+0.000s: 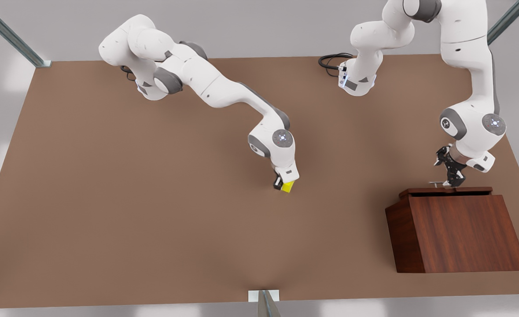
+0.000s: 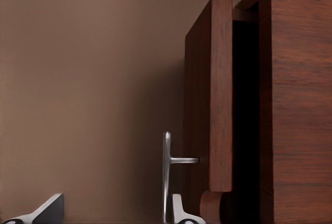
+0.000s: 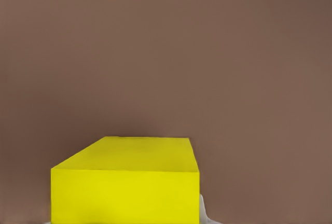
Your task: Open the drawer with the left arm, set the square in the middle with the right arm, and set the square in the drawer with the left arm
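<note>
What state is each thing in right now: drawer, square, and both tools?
drawer: pulled partly out of the cabinet, a dark gap behind its front.
handle: between the left tool's fingers, not clamped.
square: gripped, near the middle of the table.
left tool: open, at the drawer front.
right tool: shut on the square, low over the table.

Front view: high, angled down over the table. Wrist views: close — drawer, square.
</note>
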